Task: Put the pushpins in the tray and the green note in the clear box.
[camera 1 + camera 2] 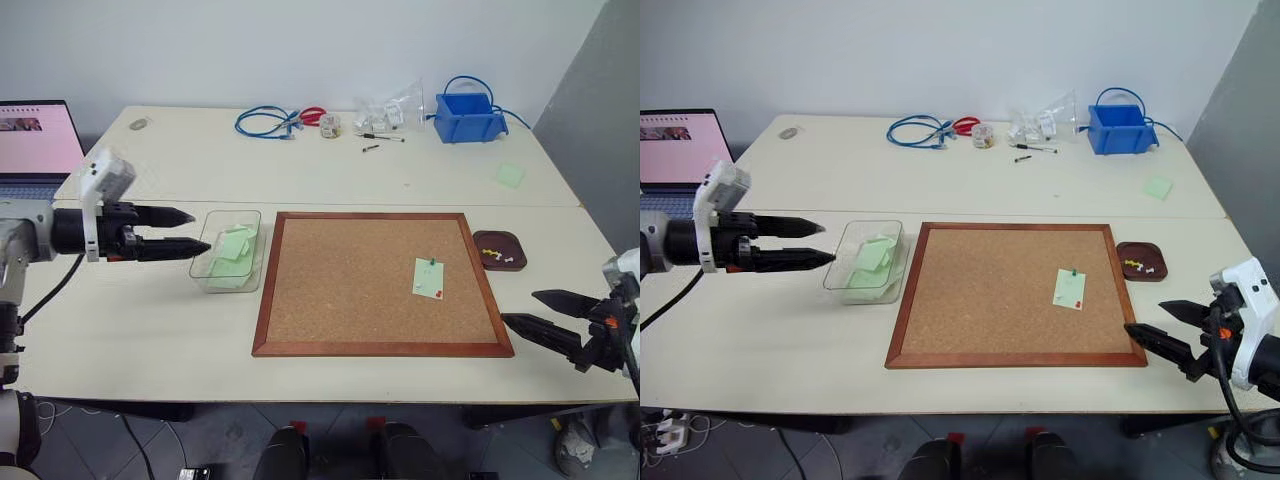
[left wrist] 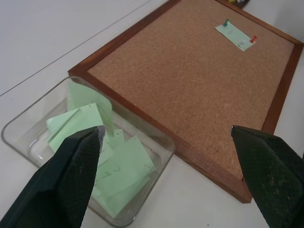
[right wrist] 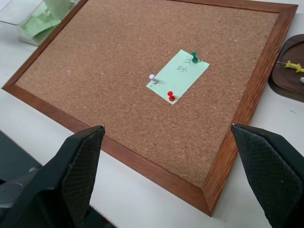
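Left eye view, read from the left: the left gripper hovers with its two black fingers apart and empty, pointing at the clear shallow rectangular plastic box just beyond its tips. That box already holds several pale green paper slips, some folded.

Next comes the wood-framed cork board. The small pale green note sits on its right half, long axis running roughly toward and away from the robot, pinned by the green-headed pushpin at its far end and the red-headed pushpin at its near end. A white pin stands at one long edge of the note in the right wrist view.

Just off the board's right edge lies the small dark maroon tray, with yellow and white pins in it.

The right gripper, fingers spread and empty, hangs off the board's near right corner. The note lies ahead of it and to its left, so this arm is much the nearer one for pulling the pins.
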Tool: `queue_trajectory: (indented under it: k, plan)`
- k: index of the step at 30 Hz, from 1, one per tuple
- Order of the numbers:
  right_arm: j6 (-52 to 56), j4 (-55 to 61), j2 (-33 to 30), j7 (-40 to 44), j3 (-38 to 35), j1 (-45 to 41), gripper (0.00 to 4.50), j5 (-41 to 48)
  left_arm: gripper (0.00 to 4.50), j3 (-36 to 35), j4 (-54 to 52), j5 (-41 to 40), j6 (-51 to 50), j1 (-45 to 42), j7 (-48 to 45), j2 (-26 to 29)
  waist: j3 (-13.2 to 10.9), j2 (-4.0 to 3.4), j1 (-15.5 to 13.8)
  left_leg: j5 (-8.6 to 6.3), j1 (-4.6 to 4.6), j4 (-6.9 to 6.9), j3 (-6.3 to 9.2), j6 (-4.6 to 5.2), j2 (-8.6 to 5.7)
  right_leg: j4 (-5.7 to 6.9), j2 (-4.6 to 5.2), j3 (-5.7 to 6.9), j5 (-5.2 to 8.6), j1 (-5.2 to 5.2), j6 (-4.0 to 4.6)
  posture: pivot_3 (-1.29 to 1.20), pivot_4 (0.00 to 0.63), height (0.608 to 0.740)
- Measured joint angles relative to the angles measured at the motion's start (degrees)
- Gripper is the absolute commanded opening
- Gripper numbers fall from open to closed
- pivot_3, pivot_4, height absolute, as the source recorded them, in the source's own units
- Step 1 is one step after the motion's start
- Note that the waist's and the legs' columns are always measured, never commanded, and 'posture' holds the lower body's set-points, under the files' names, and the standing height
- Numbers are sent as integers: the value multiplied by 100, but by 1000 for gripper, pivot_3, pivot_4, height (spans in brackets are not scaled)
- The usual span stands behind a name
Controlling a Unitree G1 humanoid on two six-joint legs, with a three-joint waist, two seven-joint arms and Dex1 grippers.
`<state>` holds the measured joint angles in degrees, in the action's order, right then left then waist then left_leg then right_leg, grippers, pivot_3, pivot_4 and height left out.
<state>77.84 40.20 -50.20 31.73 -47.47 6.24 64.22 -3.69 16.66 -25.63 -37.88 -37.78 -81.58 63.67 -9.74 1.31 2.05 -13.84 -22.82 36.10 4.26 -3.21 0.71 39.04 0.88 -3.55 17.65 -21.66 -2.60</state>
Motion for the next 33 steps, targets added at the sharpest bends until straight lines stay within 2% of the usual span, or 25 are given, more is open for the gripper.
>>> queue_trajectory:
  k: [4, 11, 24, 29, 33]
  plan:
    - [-101, 1, 132, -320, 21, -57, 4500, 50, 4482, -4, 208, 139, 255, -191, 135, -45, -3, 5, -10, 0, -3, 2, 0, 0, -1, 0, 1, -1, 0, -2, -1, 0, 150, 740]
    - [-242, -12, 181, -820, 60, -76, 4500, 528, 4482, -5, 299, 80, -39, -181, 152, -111, -8, 13, -12, 0, -7, 1, 2, 0, 0, 1, 0, 0, 0, -6, 0, 0, 150, 740]
    - [-615, -160, 52, -1140, 469, -7, 4500, 659, 4482, -80, -71, -103, -168, -62, 265, -179, -10, 15, -14, 0, -6, 2, 2, 0, 1, 1, 0, 0, 0, -5, -1, 0, 150, 740]
    - [-793, -203, 30, -1280, 663, -27, 4500, 621, 4482, -84, -285, -147, -220, -62, 403, -335, -10, 15, -14, 0, -7, 2, 1, 0, 1, 2, 0, -1, 0, -6, 0, 0, 150, 740]
    - [-1134, -215, 52, -1516, 1111, -282, 4500, 206, 4482, -29, -636, -219, -364, -138, 610, -789, -9, 16, -18, 0, -7, 12, 2, 0, -1, 3, 2, -1, -1, -2, -2, 0, 150, 740]
